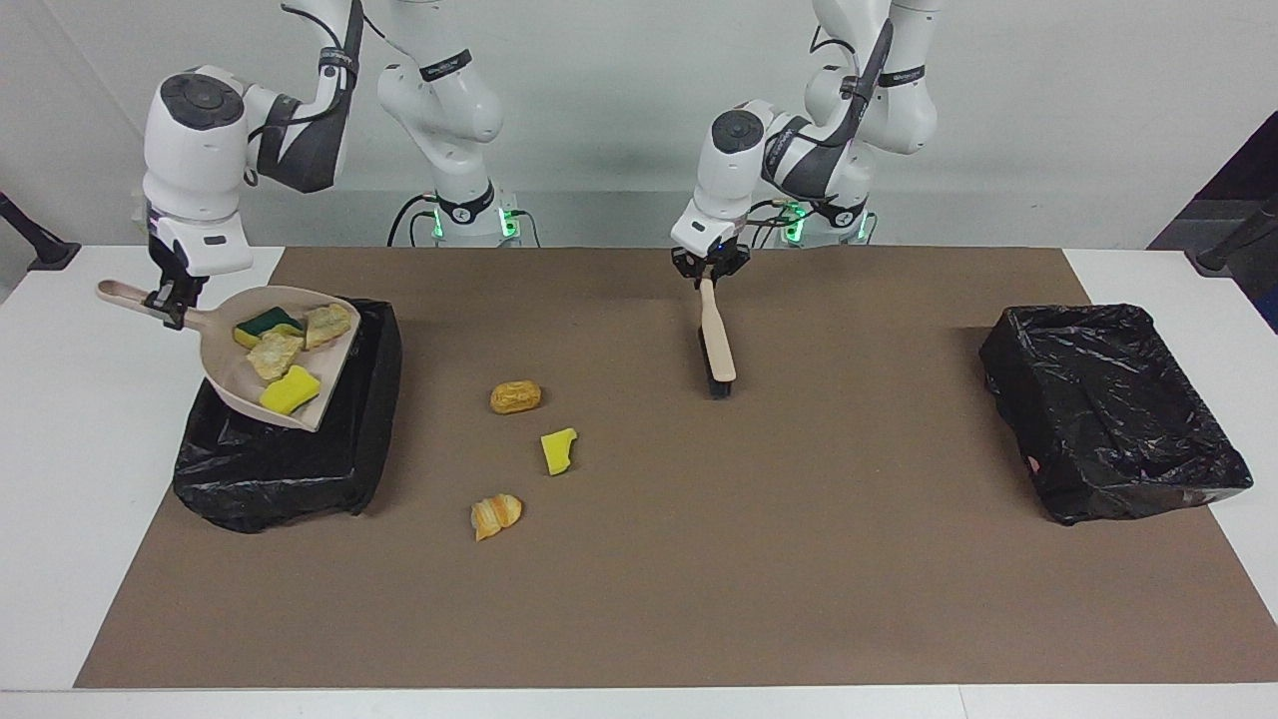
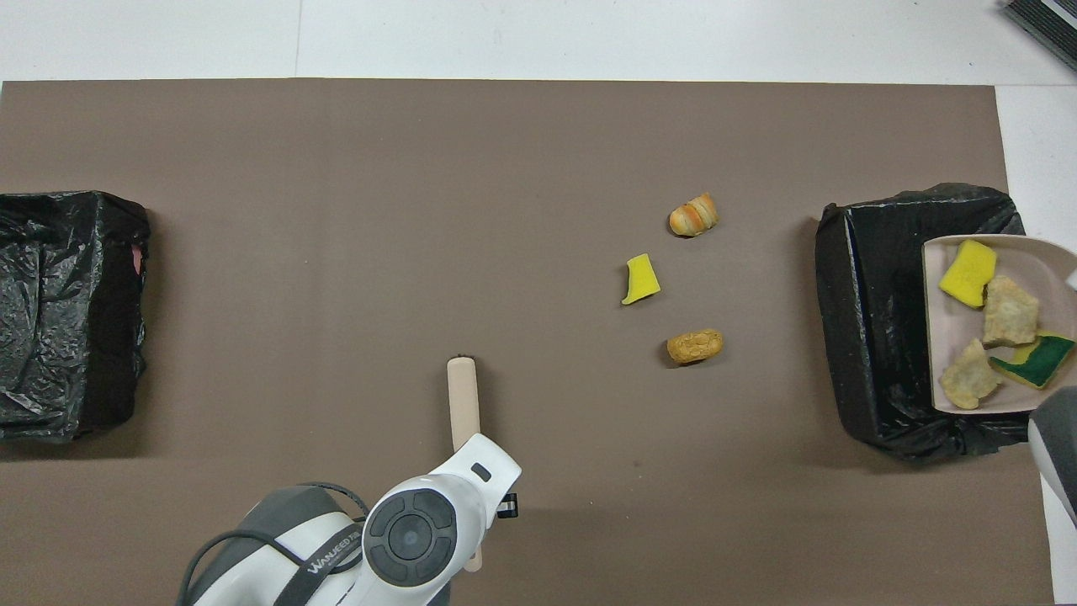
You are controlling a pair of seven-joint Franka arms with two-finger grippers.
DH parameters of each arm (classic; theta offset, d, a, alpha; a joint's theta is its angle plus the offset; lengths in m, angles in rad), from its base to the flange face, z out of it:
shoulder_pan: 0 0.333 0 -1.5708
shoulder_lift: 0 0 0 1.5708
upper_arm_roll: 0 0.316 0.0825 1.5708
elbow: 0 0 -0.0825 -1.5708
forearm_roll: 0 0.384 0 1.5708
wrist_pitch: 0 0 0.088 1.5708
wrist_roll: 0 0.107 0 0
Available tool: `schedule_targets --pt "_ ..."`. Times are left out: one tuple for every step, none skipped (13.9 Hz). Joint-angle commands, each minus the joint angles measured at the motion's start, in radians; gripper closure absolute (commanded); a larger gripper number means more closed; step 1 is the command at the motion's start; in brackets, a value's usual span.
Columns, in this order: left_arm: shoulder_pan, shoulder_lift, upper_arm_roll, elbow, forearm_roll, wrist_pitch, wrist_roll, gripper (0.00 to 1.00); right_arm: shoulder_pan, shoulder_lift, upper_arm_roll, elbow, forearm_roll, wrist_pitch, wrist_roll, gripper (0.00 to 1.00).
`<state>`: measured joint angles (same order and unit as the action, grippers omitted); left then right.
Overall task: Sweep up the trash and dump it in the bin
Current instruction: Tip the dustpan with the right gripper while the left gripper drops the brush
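Note:
My right gripper [image 1: 172, 305] is shut on the handle of the beige dustpan [image 1: 228, 371], which hangs over the black-lined bin [image 1: 280, 469] at the right arm's end of the table, lip tilted slightly down. Several trash scraps lie in the pan [image 2: 947, 337]: a yellow sponge bit [image 2: 968, 273], a green-backed one [image 2: 1039, 362] and two tan chunks. Three scraps lie on the mat: an orange-brown lump [image 1: 515, 396], a yellow bit [image 1: 558, 450] and a striped bread-like lump [image 1: 495, 514]. My left gripper [image 1: 709, 272] is at the handle of the beige brush [image 1: 717, 340], whose bristles rest on the mat.
A second black-lined bin [image 1: 1113, 409] stands at the left arm's end of the brown mat [image 1: 799, 559]. White table shows around the mat's edges.

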<state>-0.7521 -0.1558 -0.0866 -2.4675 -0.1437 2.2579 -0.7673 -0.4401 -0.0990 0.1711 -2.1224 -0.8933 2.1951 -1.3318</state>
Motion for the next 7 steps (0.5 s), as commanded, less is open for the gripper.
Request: schedule_targets --pt "-0.019 -0.016 0.015 -0.021 0.019 0.022 -0.026 0.25 0.05 -0.002 0.007 0.005 -0.076 -0.049 0.075 1.0" --pt "-0.015 -0.008 0.015 -0.019 0.019 0.022 -0.026 0.21 0.088 -0.002 0.005 0.01 -0.091 -0.079 0.086 1.0" --pt "-0.007 -0.004 0.016 -0.013 0.019 0.025 -0.026 0.11 0.119 -0.007 0.007 0.01 -0.102 -0.125 0.095 1.0" --pt "-0.001 0.005 0.018 -0.005 0.019 0.025 -0.026 0.04 0.145 -0.008 0.007 0.01 -0.108 -0.167 0.115 1.0" --pt "0.016 0.018 0.021 0.004 0.019 0.028 -0.024 0.0 0.167 -0.005 0.005 0.01 -0.13 -0.187 0.137 1.0" --pt "0.049 0.033 0.019 0.019 0.022 0.028 -0.021 0.0 0.17 0.001 0.007 0.006 -0.172 -0.195 0.146 1.0" --pt "0.075 0.053 0.019 0.042 0.023 0.028 -0.012 0.0 0.17 0.01 0.007 0.004 -0.2 -0.195 0.149 1.0"
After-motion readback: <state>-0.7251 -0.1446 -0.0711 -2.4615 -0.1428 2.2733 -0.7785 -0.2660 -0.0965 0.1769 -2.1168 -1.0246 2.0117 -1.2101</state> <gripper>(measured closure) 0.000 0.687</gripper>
